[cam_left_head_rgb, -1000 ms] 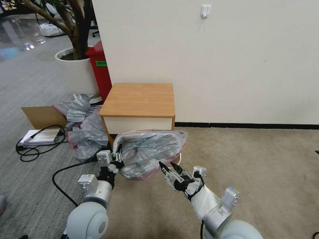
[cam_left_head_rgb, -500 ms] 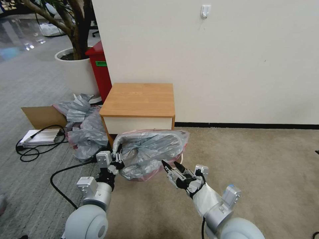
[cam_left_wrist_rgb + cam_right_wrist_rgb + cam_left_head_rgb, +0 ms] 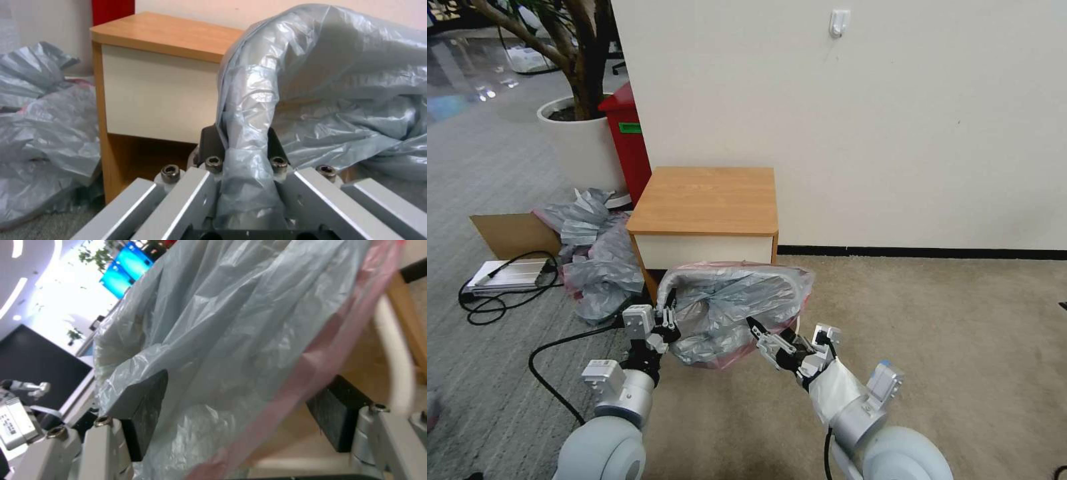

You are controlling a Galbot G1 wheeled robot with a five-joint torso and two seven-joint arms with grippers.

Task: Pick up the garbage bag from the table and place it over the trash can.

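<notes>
The silver-grey garbage bag (image 3: 730, 303) with a pinkish edge lies draped over the trash can, just in front of the table (image 3: 707, 200). Of the trash can, a bit of cream rim (image 3: 393, 353) shows past the bag. My left gripper (image 3: 666, 320) is at the bag's left side, shut on a gathered strip of the plastic (image 3: 242, 146). My right gripper (image 3: 758, 331) is at the bag's front right and open. Its two black pads (image 3: 146, 410) stand apart, with the bag's pink edge (image 3: 311, 363) hanging between them.
A heap of grey bags (image 3: 597, 260) lies left of the table, beside a cardboard sheet (image 3: 510, 233) and a flat white device with cables (image 3: 507, 275). Behind stand a red bin (image 3: 627, 143) and a white planter (image 3: 580, 147). A black cable (image 3: 544, 350) crosses the floor; beige carpet (image 3: 934, 320) lies to the right.
My right gripper has moved forward and left until its open fingers straddle the bag's front edge. The bag has spread a little to the right. The left gripper has moved slightly up and to the right.
</notes>
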